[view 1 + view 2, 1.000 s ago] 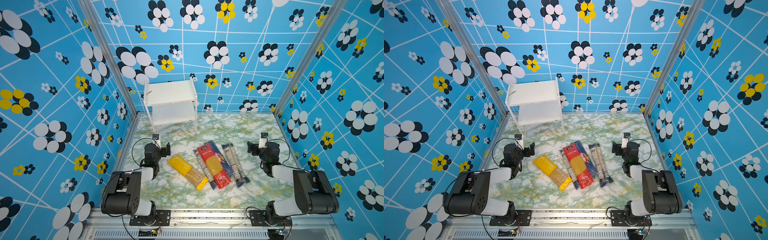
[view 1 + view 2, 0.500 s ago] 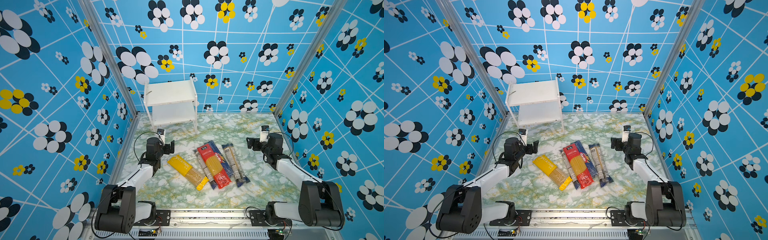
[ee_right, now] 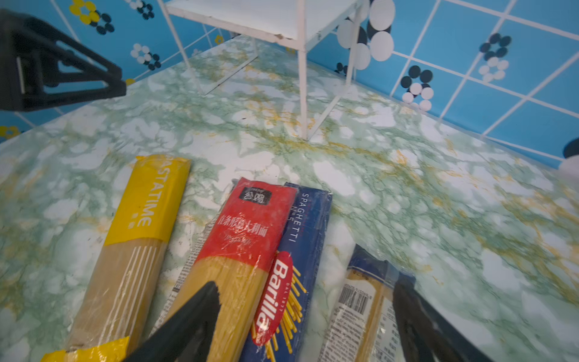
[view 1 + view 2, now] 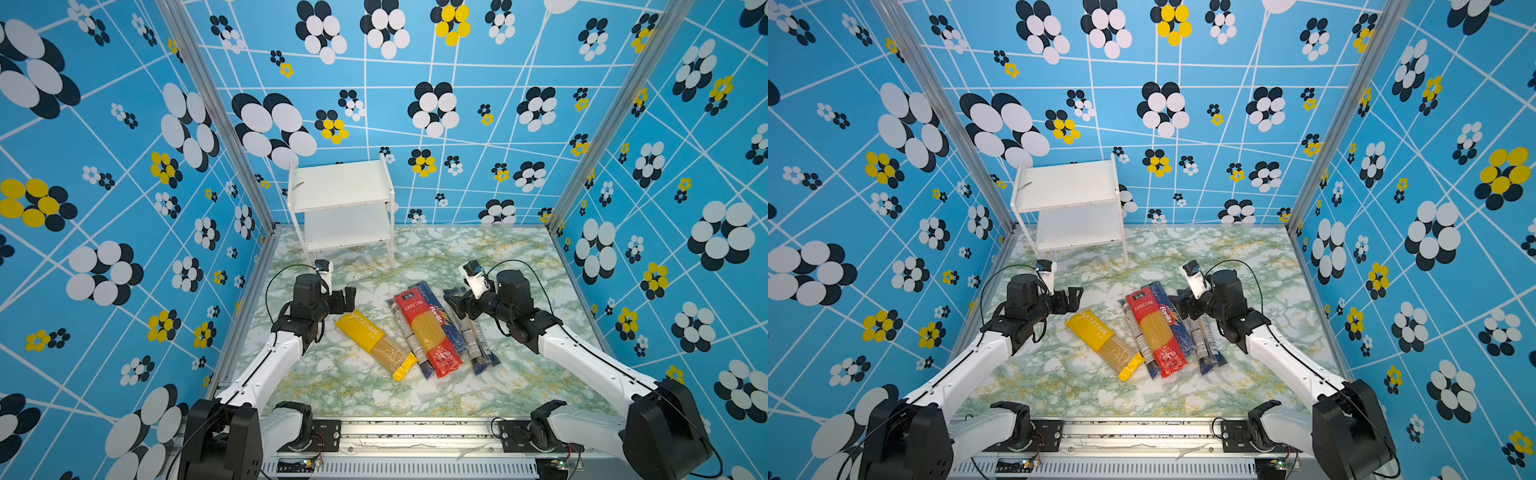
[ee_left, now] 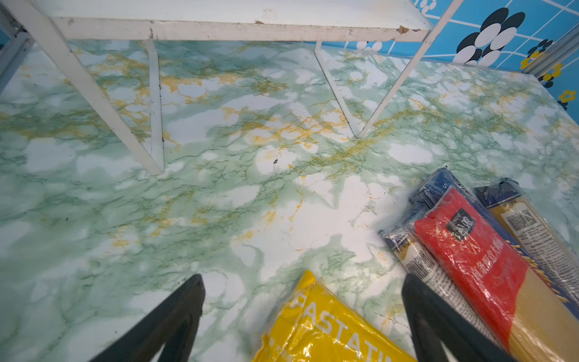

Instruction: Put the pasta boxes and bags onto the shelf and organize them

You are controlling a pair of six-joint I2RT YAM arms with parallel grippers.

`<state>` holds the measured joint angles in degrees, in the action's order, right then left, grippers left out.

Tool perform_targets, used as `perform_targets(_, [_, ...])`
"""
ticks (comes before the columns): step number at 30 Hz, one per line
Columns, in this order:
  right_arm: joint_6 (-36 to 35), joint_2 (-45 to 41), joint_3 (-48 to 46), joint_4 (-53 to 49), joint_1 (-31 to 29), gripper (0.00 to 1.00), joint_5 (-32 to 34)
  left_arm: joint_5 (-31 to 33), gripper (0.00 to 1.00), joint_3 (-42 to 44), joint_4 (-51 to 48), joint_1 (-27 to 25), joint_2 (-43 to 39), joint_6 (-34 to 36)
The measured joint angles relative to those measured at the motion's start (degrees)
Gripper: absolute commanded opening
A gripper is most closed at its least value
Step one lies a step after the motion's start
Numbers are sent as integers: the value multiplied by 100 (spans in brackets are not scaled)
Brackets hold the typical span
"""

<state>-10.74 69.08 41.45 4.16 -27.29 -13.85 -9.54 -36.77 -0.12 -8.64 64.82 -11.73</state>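
The packs lie side by side mid-table: a yellow bag (image 4: 374,340), a slim clear bag (image 4: 409,343), a red bag (image 4: 428,332) resting on a dark blue Barilla box (image 4: 445,320), and another slim bag (image 4: 478,345). My left gripper (image 4: 347,297) hovers open just past the yellow bag's (image 5: 322,329) far end. My right gripper (image 4: 455,305) is open above the far ends of the Barilla box (image 3: 308,219) and the right slim bag (image 3: 363,301), holding nothing. The white two-tier shelf (image 4: 345,199) stands bare at the back left.
Patterned blue walls with metal corner posts (image 4: 582,166) close in three sides. The shelf's thin legs (image 5: 94,103) stand just beyond my left gripper (image 5: 302,279). A metal rail (image 4: 415,432) runs along the table's front edge.
Both arms have stretched out from their folded poses. The left gripper came forward to the yellow bag's far end; the right gripper swung left over the packs' far ends.
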Motion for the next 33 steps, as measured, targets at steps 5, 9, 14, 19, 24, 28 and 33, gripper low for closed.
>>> perform_targets(5, [-525, 205, 201, -304, -820, 88, 90, -525, 99, -48, -337, 0, -120, -542])
perform_targets(9, [-704, 400, 341, -402, -1397, 87, 146, -782, 99, -48, -584, 0, -151, -876])
perform_targets(14, [-774, 894, 568, -402, -1991, 86, 179, -1060, 99, -48, -916, 107, -245, -1255])
perform_targets(19, [-748, 1475, 717, -367, -2312, 85, 197, -1360, 99, -39, -1040, 481, -557, -1685])
perform_targets(24, [-636, 2061, 922, -306, -2570, 85, 267, -1598, 99, 37, -1069, 844, -1051, -2031])
perform_targets(28, [-533, 2603, 1263, -184, -2752, 85, 348, -1711, 99, 79, -1198, 946, -1182, -2138])
perform_targets(33, [-352, 3154, 1648, -105, -2861, 86, 468, -1794, 99, 151, -1300, 997, -1211, -2221])
